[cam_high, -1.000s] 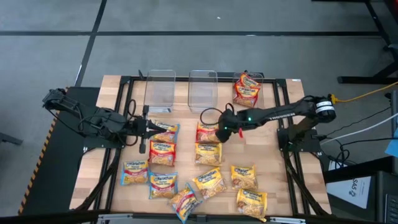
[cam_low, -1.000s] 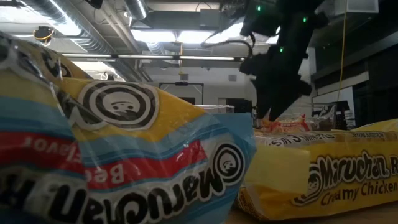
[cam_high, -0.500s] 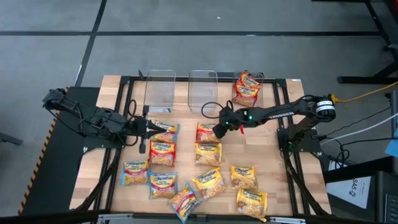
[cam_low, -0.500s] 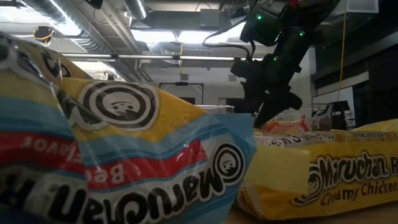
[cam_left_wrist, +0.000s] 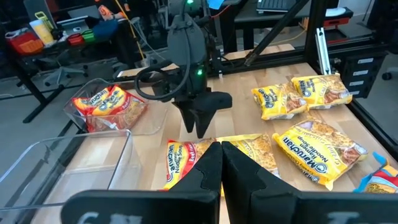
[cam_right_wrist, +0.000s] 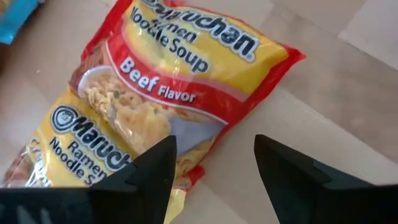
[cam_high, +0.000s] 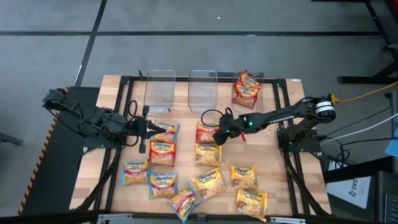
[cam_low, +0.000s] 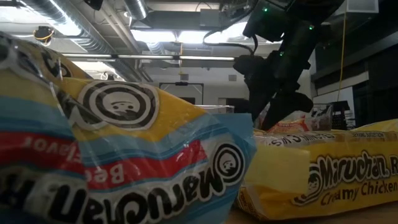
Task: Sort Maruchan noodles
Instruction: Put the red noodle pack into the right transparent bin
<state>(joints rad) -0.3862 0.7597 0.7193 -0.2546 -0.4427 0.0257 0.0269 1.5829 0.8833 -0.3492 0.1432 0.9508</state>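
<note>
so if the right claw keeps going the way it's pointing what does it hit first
Most likely the red-trimmed Beef Flavor packet. The right claw stands open, angled down over it, with one edge of the packet lying between the fingers. How high it hangs above the packet is hard to judge.

Red-trimmed yellow noodle packet (cam_right_wrist: 180, 81) (beef flavor).

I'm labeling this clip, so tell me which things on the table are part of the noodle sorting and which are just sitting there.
Part of the job:
- Maruchan noodles scattered on the table
- red Beef packet under the open right gripper
- red packets already in the right-hand bin
- two empty clear bins

Just there:
- left gripper, shut, waiting
- yellow cable
</note>
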